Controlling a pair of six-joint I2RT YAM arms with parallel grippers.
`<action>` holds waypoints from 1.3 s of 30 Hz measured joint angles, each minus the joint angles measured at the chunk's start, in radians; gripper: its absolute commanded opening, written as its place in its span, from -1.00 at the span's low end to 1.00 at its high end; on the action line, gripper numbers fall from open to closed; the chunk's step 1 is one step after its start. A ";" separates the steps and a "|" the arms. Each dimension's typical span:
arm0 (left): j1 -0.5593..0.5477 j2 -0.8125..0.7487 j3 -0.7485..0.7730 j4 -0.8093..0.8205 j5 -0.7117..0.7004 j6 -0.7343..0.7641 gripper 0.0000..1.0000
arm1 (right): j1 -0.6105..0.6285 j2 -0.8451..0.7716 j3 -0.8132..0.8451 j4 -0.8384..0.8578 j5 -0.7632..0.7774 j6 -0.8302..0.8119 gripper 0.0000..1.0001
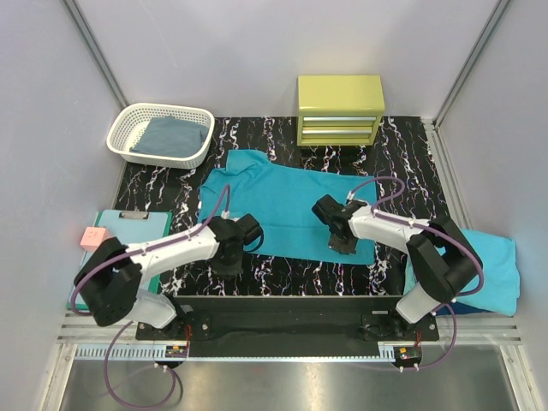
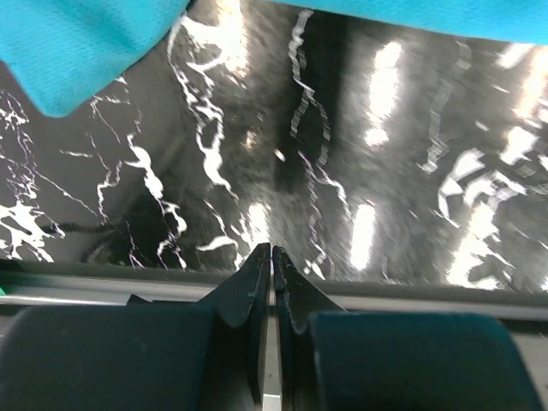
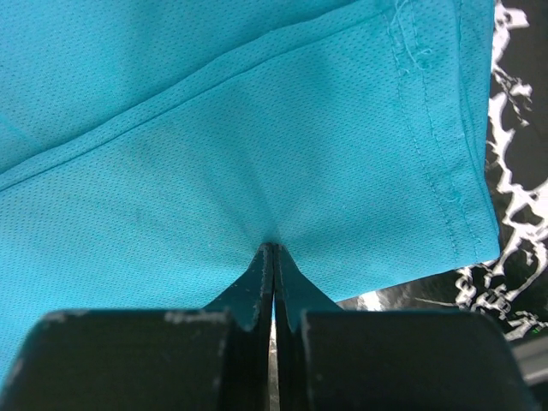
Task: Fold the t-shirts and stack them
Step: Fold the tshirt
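The teal t-shirt (image 1: pixel 282 201) lies spread flat on the black marble table (image 1: pixel 282 276). My right gripper (image 1: pixel 344 245) is shut on the cloth near the shirt's near right corner. In the right wrist view the fabric (image 3: pixel 257 128) puckers into the closed tips of the right gripper (image 3: pixel 274 247), with the hem to the right. My left gripper (image 1: pixel 226 264) is shut and empty, just off the shirt's near left corner. In the left wrist view the left gripper (image 2: pixel 271 250) is over bare table, with the shirt's corner (image 2: pixel 77 43) at upper left.
A white basket (image 1: pixel 128 120) at the back left holds a dark blue shirt (image 1: pixel 171 137). A yellow-green drawer box (image 1: pixel 340 110) stands at the back. A mint-green clipboard (image 1: pixel 128 227) with a pink block (image 1: pixel 92 238) lies left. A lighter turquoise shirt (image 1: pixel 488 270) lies right.
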 measured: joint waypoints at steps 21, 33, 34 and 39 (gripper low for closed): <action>0.304 0.192 0.275 0.097 -0.116 0.166 -0.56 | 0.003 0.001 0.143 -0.112 0.026 -0.024 -0.87; 0.361 0.341 0.260 0.172 -0.074 0.215 -0.67 | 0.003 0.184 0.213 -0.103 0.076 -0.040 -0.88; 0.361 0.341 0.261 0.175 -0.071 0.219 -0.67 | 0.003 0.208 0.224 -0.107 0.081 -0.044 -0.88; 0.362 0.341 0.259 0.180 -0.058 0.232 -0.70 | 0.004 0.220 0.241 -0.107 0.078 -0.048 -0.89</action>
